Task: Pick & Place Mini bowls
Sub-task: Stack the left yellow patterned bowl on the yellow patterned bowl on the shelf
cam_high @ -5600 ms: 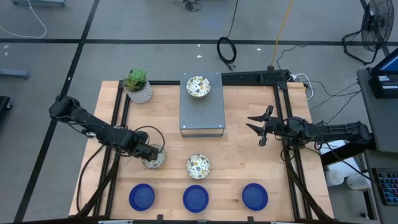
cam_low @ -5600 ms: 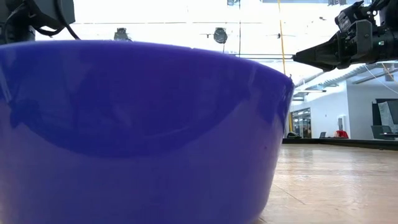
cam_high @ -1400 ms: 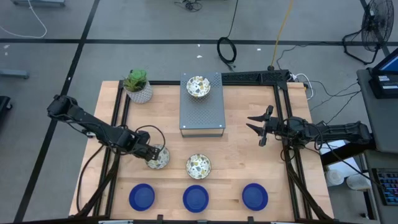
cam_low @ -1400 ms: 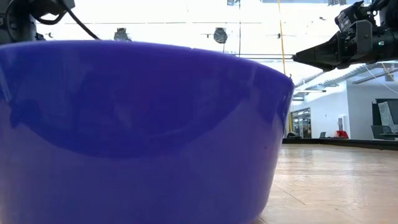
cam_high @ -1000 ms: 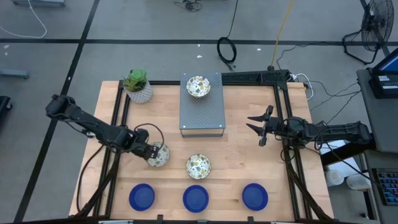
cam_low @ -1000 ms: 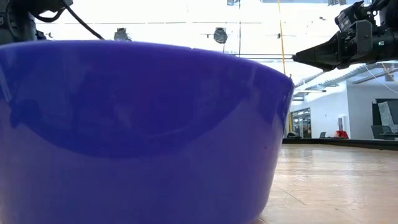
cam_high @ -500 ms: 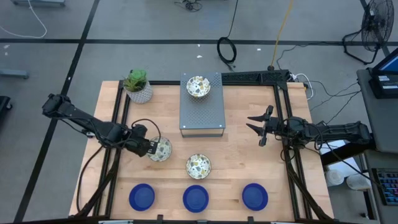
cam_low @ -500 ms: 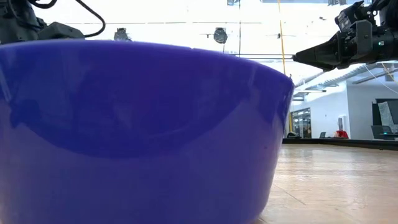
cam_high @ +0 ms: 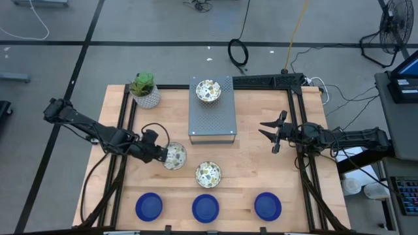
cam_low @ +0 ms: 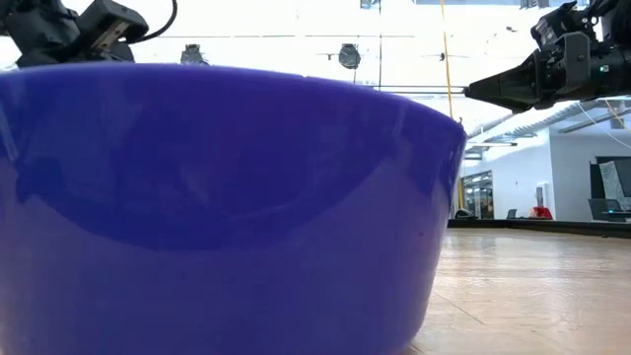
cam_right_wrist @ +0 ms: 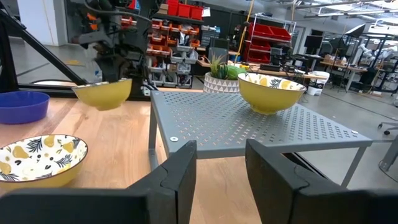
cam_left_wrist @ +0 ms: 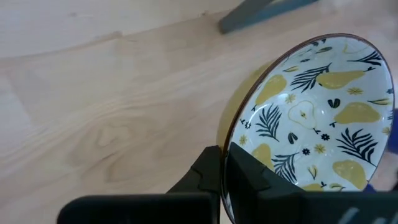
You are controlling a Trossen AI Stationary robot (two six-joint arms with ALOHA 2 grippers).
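Observation:
My left gripper (cam_high: 160,155) is shut on a mini bowl (cam_high: 174,156), yellow outside with a pear and leaf pattern inside (cam_left_wrist: 311,118), above the table's left-middle. A second patterned bowl (cam_high: 208,174) rests on the wooden table. A third (cam_high: 208,91) sits on the grey perforated platform (cam_high: 212,117). Three blue bowls (cam_high: 149,207) (cam_high: 206,208) (cam_high: 268,206) stand in a row along the near edge. One of these blue bowls (cam_low: 217,197) fills the low view. My right gripper (cam_high: 271,132) waits open, level, right of the platform. My left gripper pinches the bowl's rim (cam_left_wrist: 231,144) on the side toward the table's left, one finger (cam_left_wrist: 255,174) inside the bowl and one outside. The fingers come from the table's left, slanting down. The bowl (cam_right_wrist: 102,93) hangs clear of the table, nearly upright.
A white pot with a green plant (cam_high: 144,90) stands at the far left corner. The platform's edge (cam_right_wrist: 161,134) rises above the table just right of the held bowl. Black frame rails (cam_high: 124,130) run along the table's left and right sides.
My left gripper has risen, tipped up toward level and gone toward the table's right and a little toward the far edge, now shut on the bowl. The bowl has gone with it, now higher above the table and nearer the platform.

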